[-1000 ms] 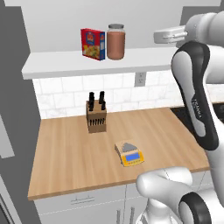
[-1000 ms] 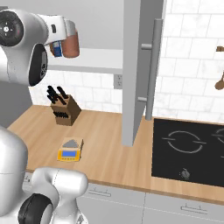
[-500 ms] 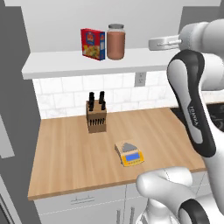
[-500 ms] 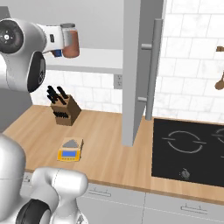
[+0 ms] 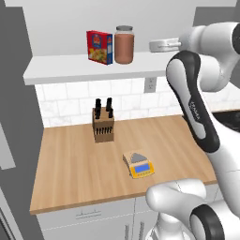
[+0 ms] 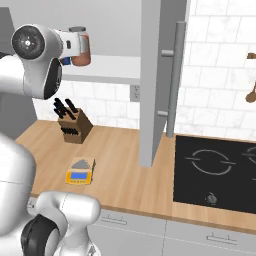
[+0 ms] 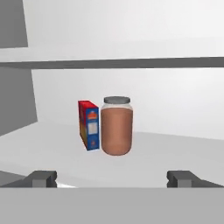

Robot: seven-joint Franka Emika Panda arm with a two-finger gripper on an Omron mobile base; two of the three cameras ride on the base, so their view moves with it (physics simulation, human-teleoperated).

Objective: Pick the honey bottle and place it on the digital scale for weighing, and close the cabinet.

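With its 2 dark fingertips spread wide, the gripper [image 7: 112, 178] risks knocking the squat reddish-brown honey bottle [image 7: 117, 126] into the nearby red-and-blue cereal box [image 7: 89, 125].

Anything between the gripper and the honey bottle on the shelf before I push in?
Nothing visible. In the hand view the honey bottle stands dead ahead of the open gripper over bare shelf. The cereal box sits close at the bottle's side, not in front.
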